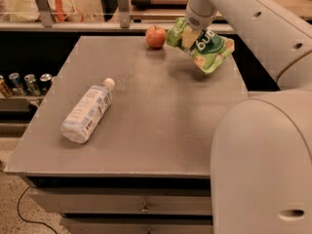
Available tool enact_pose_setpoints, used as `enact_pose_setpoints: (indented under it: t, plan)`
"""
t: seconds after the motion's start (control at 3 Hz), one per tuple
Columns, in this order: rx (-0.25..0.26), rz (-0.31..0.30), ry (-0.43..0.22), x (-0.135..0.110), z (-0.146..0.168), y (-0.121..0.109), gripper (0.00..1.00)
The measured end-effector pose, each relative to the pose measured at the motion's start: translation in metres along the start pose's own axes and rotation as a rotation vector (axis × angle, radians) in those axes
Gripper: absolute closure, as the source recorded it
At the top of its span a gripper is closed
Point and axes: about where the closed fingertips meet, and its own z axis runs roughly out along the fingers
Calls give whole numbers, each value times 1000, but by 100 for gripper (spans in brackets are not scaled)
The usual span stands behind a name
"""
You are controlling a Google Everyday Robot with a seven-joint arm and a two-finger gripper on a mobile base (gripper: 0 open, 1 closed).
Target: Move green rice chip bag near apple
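The green rice chip bag (207,48) is crinkled, light green with a dark round logo, and hangs tilted above the table's far right part. My gripper (189,37) is shut on the bag's upper left part and holds it off the surface; its shadow falls on the table below. The apple (156,36), small and orange-red, sits on the table's far edge just left of the bag, a small gap apart from it.
A clear plastic bottle (87,111) with a white cap lies on its side at the table's left. The grey table (161,130) has drawers below. Cans (27,83) stand on a shelf to the left. My white arm fills the right side.
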Motion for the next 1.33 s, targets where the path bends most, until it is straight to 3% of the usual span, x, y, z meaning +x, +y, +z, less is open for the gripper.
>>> enact_pose_setpoints:
  t: [0.33, 1.33]
  plan:
    - [-4, 14, 19, -3, 12, -1, 82]
    - [-17, 55, 51, -1, 26, -2, 12]
